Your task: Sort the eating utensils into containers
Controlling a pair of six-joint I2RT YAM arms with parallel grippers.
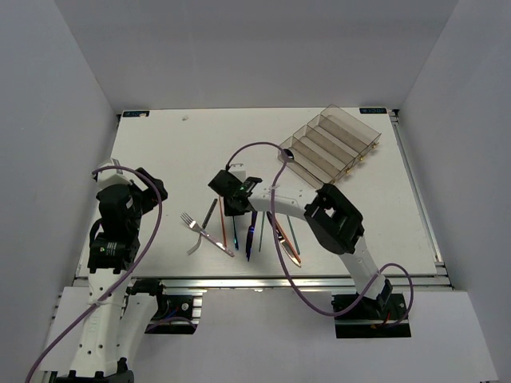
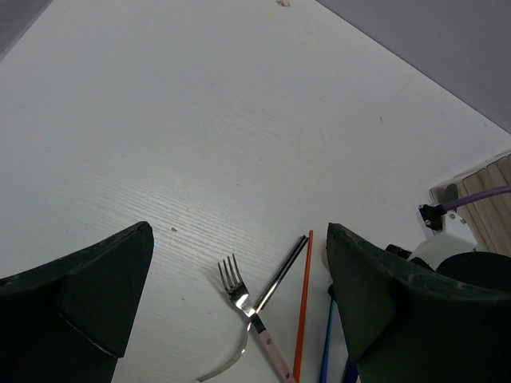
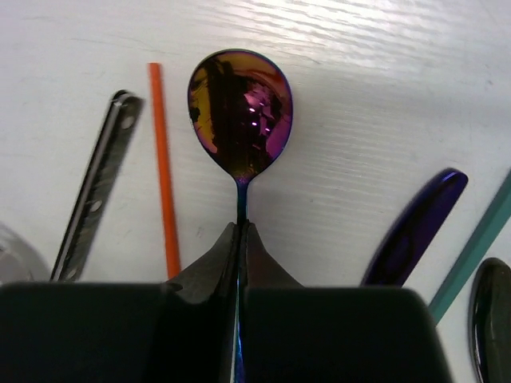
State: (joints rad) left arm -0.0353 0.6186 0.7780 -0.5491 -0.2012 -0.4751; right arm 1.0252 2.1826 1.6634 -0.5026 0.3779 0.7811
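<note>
- A white table (image 1: 160, 159) is enclosed by plain grey walls (image 1: 255, 48).
- A small pale speck (image 1: 185, 117) is seen near the table's far edge.
- An aluminium rail (image 1: 200, 282) is fixed along the near edge.

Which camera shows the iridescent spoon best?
The right wrist view: the spoon sits large and centred, its neck pinched by the right gripper. From above the gripper covers it; the left wrist view misses it.
</note>
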